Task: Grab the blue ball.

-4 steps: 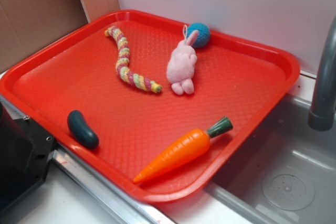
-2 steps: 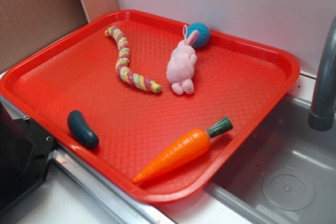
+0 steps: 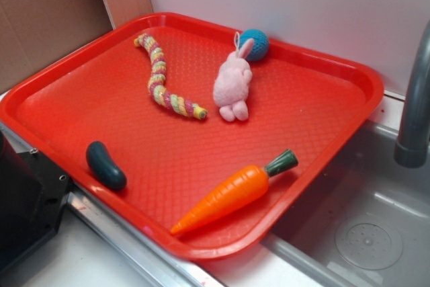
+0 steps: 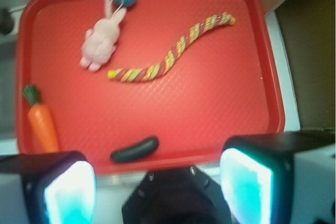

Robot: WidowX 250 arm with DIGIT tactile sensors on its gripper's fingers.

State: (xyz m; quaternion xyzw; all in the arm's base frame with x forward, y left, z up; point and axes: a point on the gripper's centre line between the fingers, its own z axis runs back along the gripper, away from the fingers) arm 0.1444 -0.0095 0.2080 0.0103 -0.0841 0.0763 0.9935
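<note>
Above the tray's near edge, pincer (image 4: 157,187) wide, empty.

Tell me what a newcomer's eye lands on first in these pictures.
The big red tray fills the scene, beside a grey sink basin at the right. On it, the orange carrot lies near the front edge, and the pink bunny lies at the back with the blue ball touching its ear against the rim. In the wrist view the gripper hangs high over the tray's near edge, jaws wide apart and empty.

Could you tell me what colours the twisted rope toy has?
The rope toy has pink, yellow and green stripes, clearest in the exterior view.
</note>
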